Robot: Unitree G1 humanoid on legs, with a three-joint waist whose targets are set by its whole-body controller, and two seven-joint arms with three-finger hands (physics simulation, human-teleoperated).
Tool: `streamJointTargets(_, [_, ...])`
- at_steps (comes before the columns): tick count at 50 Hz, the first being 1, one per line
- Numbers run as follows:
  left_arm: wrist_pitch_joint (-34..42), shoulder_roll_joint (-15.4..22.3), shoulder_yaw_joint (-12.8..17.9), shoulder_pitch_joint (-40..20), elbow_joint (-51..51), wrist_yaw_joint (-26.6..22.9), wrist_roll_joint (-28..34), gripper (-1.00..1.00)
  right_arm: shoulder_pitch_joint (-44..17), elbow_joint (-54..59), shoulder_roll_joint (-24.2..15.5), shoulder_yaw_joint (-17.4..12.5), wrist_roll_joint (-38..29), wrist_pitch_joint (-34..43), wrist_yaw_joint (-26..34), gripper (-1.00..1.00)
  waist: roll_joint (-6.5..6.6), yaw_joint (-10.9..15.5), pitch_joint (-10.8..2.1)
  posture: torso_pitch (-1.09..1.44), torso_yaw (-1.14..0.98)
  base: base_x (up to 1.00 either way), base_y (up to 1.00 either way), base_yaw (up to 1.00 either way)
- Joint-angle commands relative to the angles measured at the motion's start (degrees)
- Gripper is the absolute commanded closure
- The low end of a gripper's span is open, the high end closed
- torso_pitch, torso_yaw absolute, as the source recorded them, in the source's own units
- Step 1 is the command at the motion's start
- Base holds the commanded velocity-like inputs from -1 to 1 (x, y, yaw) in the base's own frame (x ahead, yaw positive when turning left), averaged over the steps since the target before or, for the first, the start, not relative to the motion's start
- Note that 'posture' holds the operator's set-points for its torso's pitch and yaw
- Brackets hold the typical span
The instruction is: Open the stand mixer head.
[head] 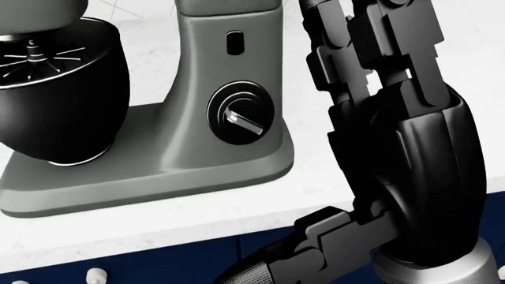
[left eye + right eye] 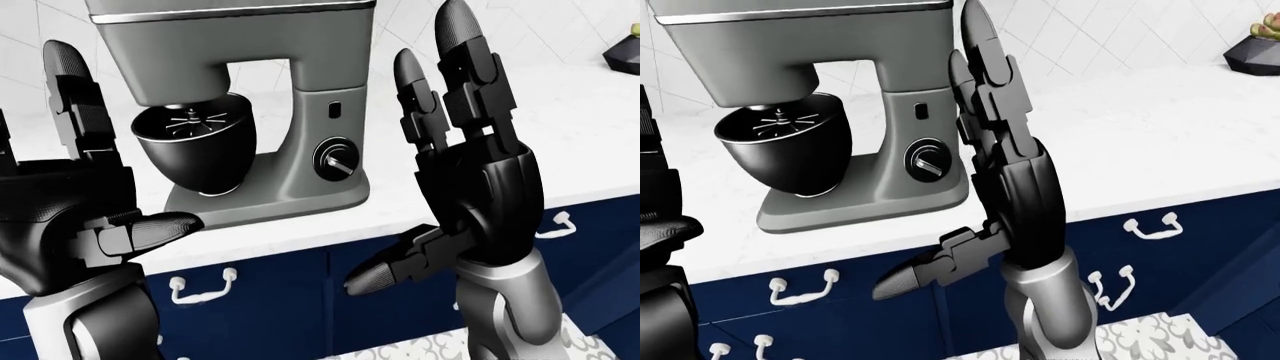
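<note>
Stand mixer [image 2: 265, 112] sits on the white counter [image 2: 560, 135], upper left of centre in the left-eye view; grey body, head [image 2: 230, 45] down and level over the black bowl [image 2: 195, 146]. Whisk spokes show inside the bowl rim. Speed dial [image 1: 241, 117] on the column faces the camera, with a small dark slot [image 1: 234, 42] above it.

Right hand [image 2: 470, 172] is raised just right of the mixer column — fingers straight and pointing up, thumb splayed down-left, palm spread wide, holding nothing. No contact with the mixer visible.

Left hand [image 2: 75, 202] is raised at the left edge of the left-eye view, beside the bowl — fingers extended upward, thumb pointing right, also spread and empty.

Navy drawers [image 2: 1140, 262] with white handles [image 2: 1149, 224] run under the counter. Dark faceted planter [image 2: 1253, 51] stands at upper right in the right-eye view, well apart from the mixer.
</note>
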Motion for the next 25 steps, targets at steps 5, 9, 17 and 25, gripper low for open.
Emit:
streamJointTargets(5, [-1.7,0.3,0.4,-1.2,-0.8,-0.5,0.4,-1.00,-0.9,-0.1,0.0,0.1,0.2,-0.6,-0.4,-1.00,0.01,0.1,-2.48,-0.18,0.00,0.00,0.00,0.00])
streamJointTargets(9, [-1.6,0.5,0.3,-1.3,-0.9,-0.2,0.1,-1.00,-1.2,0.2,0.2,0.2,-0.6,0.7,-0.5,-1.00,-0.01,0.2,-3.52,-0.18,0.00,0.00,0.00,0.00])
streamJointTargets(17, [-1.3,0.5,0.0,-1.5,-1.4,0.1,-0.1,-1.00,-1.7,0.2,-0.5,-1.0,3.4,9.7,2.2,-1.00,-0.22,0.8,-4.82,-0.18,0.00,0.00,0.00,0.00])
streamJointTargets(25, [-1.0,0.8,0.1,-1.9,-1.8,0.4,-0.3,-1.00,-5.1,1.3,-2.6,-4.5,8.7,19.3,3.3,-1.00,-0.57,1.2,-5.09,-0.18,0.00,0.00,0.00,0.00])
